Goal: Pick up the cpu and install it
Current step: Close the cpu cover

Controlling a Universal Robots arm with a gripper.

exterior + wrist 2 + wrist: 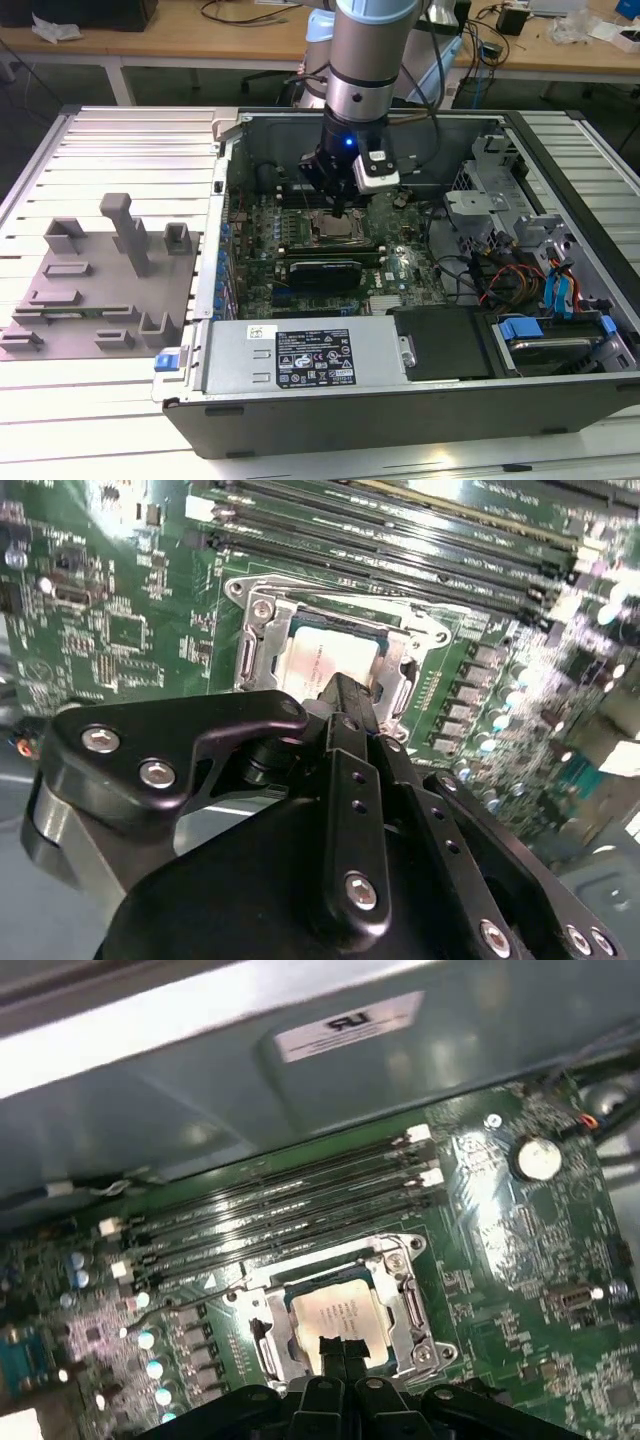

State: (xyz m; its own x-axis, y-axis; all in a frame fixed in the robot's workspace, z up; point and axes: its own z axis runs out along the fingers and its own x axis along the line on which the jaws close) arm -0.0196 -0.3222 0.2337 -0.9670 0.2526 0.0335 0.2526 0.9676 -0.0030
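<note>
The cpu (338, 1308) is a small silvery square lying flat inside the open metal-framed socket (416, 1300) on the green motherboard. It also shows in the second wrist view as the cpu (322, 658) within the socket frame (255, 645). My gripper (340, 1346) hangs just above the near edge of the chip, its two black fingers pressed together with nothing between them. In the exterior view my gripper (338, 208) points straight down over the cpu (336, 233) in the middle of the open computer case. Whether the fingertips (345, 690) touch the chip I cannot tell.
Rows of memory slots (280, 1210) run beside the socket. A black card (322, 272) and the power supply (300, 355) lie nearer the case front. Drive cages and cables (540, 270) fill the exterior view's right. A gray tray (90, 300) sits outside the case on the exterior view's left.
</note>
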